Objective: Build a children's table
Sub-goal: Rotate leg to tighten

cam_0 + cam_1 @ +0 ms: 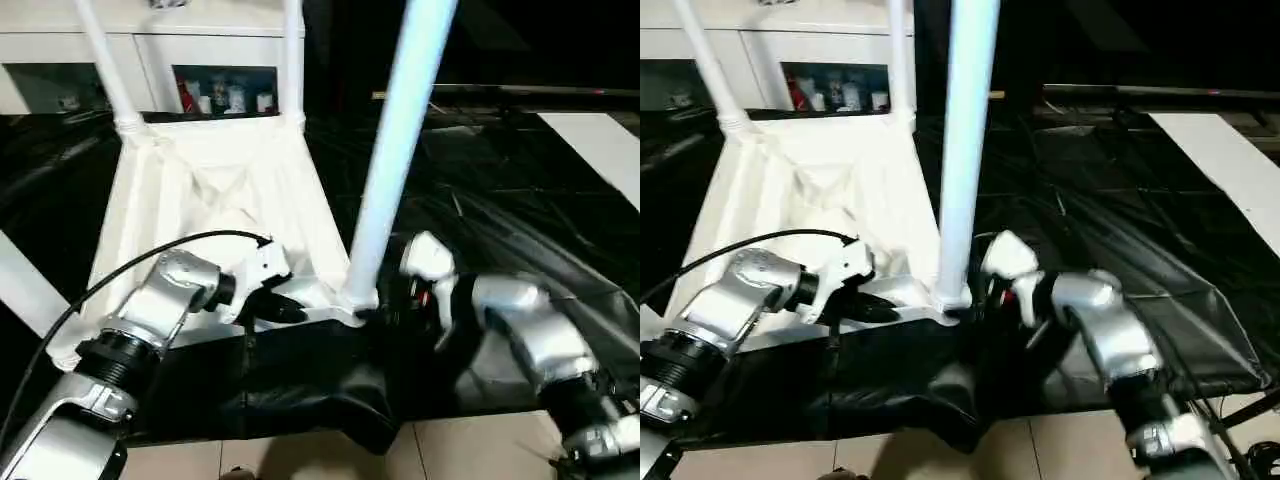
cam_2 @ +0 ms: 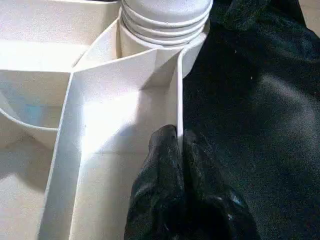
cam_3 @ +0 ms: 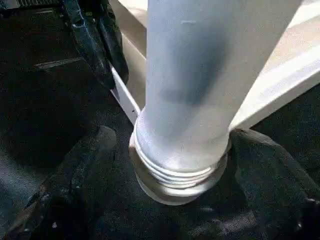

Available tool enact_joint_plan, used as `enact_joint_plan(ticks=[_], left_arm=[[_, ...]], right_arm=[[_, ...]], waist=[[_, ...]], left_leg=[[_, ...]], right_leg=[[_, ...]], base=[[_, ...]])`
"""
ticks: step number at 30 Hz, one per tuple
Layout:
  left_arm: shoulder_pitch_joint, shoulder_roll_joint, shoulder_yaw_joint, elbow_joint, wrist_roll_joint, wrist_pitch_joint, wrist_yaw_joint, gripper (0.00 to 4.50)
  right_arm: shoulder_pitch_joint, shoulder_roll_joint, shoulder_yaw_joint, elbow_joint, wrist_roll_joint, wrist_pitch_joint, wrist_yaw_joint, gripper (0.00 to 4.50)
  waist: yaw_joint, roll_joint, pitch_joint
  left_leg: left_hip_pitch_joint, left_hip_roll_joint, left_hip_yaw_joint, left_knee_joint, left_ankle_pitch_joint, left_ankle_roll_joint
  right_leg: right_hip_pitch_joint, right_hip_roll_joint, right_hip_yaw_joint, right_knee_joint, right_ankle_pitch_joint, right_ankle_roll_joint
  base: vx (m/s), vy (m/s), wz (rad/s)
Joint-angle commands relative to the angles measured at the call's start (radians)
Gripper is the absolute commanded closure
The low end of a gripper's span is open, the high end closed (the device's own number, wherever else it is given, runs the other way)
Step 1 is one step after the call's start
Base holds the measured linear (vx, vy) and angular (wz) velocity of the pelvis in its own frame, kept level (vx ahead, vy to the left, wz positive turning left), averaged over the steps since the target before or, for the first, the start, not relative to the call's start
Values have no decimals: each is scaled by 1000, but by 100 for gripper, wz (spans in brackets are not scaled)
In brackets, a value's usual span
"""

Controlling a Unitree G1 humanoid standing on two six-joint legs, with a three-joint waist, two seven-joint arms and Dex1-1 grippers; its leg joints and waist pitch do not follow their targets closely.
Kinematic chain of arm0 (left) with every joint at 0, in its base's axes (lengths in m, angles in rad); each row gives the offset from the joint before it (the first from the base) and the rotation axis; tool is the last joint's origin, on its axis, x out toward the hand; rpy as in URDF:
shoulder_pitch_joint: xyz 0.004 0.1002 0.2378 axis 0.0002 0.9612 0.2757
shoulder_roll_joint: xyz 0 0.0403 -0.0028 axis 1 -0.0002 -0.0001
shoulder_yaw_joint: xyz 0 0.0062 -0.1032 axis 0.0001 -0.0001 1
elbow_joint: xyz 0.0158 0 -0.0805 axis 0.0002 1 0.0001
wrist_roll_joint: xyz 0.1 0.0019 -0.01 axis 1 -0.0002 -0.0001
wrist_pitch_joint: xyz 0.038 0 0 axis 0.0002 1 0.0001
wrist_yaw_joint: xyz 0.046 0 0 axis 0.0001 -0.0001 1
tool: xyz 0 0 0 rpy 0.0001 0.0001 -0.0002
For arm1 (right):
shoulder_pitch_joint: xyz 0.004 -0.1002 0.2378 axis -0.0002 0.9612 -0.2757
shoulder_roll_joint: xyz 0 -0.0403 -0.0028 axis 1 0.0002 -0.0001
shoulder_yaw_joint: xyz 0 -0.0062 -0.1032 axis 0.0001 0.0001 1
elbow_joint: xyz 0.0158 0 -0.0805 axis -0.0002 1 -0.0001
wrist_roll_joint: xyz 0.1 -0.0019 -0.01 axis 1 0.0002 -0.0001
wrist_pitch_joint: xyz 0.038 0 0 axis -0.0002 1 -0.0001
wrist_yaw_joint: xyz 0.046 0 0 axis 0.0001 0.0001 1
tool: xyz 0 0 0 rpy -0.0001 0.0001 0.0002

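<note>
Left pincer (image 2: 180, 165) pinches tabletop (image 2: 125, 100) rim; right pincer (image 3: 170, 165) gapes around leg (image 3: 200, 85).

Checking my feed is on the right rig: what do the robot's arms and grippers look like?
Both forearms are silver metal with black ribbed collars. The left arm has a black cable looping over it and a white wrist housing. The right arm has a white rounded wrist housing. Gripper fingers are glossy black.

Black sheet (image 1: 500, 250) over work table; white cabinet (image 1: 60, 40) (glass-fronted) behind.
</note>
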Motion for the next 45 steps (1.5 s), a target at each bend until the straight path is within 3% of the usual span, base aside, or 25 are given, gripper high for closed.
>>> enact_joint_plan(ticks=[1, 6, 7, 10, 19, 20, 26, 27, 29, 30, 31, 32, 33, 34, 35, 37, 38, 41, 45], left_arm=[[-16, -21, -22, -45, -28, -8, -48, 450], [-18, -23, -19, -42, -20, -11, -55, 450], [-19, -23, -19, -41, -20, -12, -56, 450], [-18, -18, -21, -39, -22, -13, -58, 450], [-16, -15, -19, -36, -24, -9, -58, 450], [-15, -15, -17, -37, -24, -8, -59, 450], [-4, -18, -14, -36, -22, 16, -46, 450], [-8, -39, -9, -15, -11, 36, 0, 450], [-15, -57, -1, 8, -4, 38, 38, 450], [-34, -107, 21, 67, 10, 39, 137, 450], [-45, -135, 34, 97, 14, 42, 188, 450], [-52, -152, 41, 114, 16, 45, 217, 450], [-52, -152, 41, 114, 16, 45, 217, 450], [-71, -197, 58, 153, 18, 58, 291, 450], [-71, -197, 58, 153, 18, 58, 291, 450], [-107, -267, 90, 221, 24, 76, 419, 450], [-119, -289, 99, 243, 32, 80, 468, 450], [-170, -373, 122, 354, 68, 43, 649, 450], [-173, -385, 106, 366, 85, 23, 653, 450]], right_arm=[[-10, 3, 3, 1, -3, -9, 2, 71], [-19, 11, 1, 14, -7, -6, -12, 71], [-18, 12, -1, 12, -4, -3, -13, 99], [-11, 12, -4, 0, 3, 5, -11, 107], [-8, 22, -11, 7, 4, 7, -18, 178], [-8, 24, -11, 8, 6, 7, -18, 179], [-12, 66, -39, 41, 20, 23, -78, 183], [-24, 104, -73, 95, 8, 23, -183, 183], [-29, 124, -88, 123, -2, 25, -245, 183], [-31, 169, -122, 167, -8, 47, -361, 183], [-31, 195, -138, 184, -9, 57, -421, 183], [-31, 210, -147, 193, -10, 62, -455, 183], [-31, 210, -147, 193, -10, 62, -455, 183], [-38, 251, -170, 222, -18, 70, -548, 184], [-38, 251, -170, 222, -18, 70, -548, 184], [-64, 304, -190, 283, -43, 65, -682, 184], [-74, 323, -196, 304, -51, 64, -731, 184], [-128, 410, -199, 392, -99, 47, -933, 184], [-156, 448, -178, 424, -107, 28, -938, 184]], waist=[[-6, 13, -64], [-6, 14, -66], [-5, 15, -67], [-5, 15, -67], [-5, 14, -66], [-6, 6, -66], [-9, 6, -64], [-12, 7, -62], [-14, 13, -61], [-21, 10, -59], [-22, 16, -58], [-26, 12, -59], [-28, 10, -60], [-36, 18, -61], [-36, 18, -61], [-41, 14, -61], [-42, 18, -60], [-47, 18, -60], [-45, 19, -62]], left_leg=[[17, 34, -8, -66, -267, 11], [18, 34, -9, -65, -259, 6], [18, 34, -10, -65, -251, 7], [17, 33, -9, -63, -239, 13], [18, 34, -9, -64, -257, 9], [17, 34, -8, -63, -252, 11], [14, 32, -8, -63, -242, 15], [15, 33, -9, -65, -249, 8], [16, 32, -11, -66, -271, -3], [16, 28, -11, -67, -299, -20], [22, 28, -11, -67, -318, -26], [20, 28, -15, -67, -331, -35], [19, 27, -16, -68, -333, -36], [17, 27, -17, -68, -334, -36], [17, 27, -17, -68, -334, -36], [17, 24, -14, -66, -330, -26], [23, 23, -14, -64, -343, -29], [22, 20, -16, -63, -349, -29], [19, 20, -17, -67, -351, -10]], right_leg=[[48, -48, 41, -62, -182, -236], [49, -47, 41, -60, -177, -234], [49, -46, 41, -58, -158, -239], [51, -45, 40, -55, -130, -246], [50, -47, 41, -59, -176, -238], [51, -47, 41, -59, -172, -237], [50, -49, 41, -59, -198, -231], [47, -50, 41, -62, -217, -229], [46, -51, 41, -66, -257, -221], [44, -50, 40, -73, -322, -196], [39, -51, 40, -78, -344, -192], [42, -51, 38, -79, -367, -183], [44, -50, 37, -79, -368, -179], [44, -49, 37, -80, -345, -177], [44, -49, 37, -80, -345, -177], [42, -46, 37, -81, -330, -184], [37, -47, 37, -84, -356, -184], [34, -48, 35, -93, -414, -160], [36, -46, 35, -94, -392, -143]], base=[[0, 0, 0], [0, 0, 0], [0, 0, 0], [0, 0, 0], [0, 0, 0], [0, 0, 0], [0, 0, 0], [0, 0, 0], [0, 0, 0], [0, 0, 0], [0, 0, 0], [0, 0, 0], [0, 0, 0], [0, 0, 0], [0, 0, 0], [0, 0, 0], [0, 0, 0], [0, 0, 0], [0, 0, 0]])
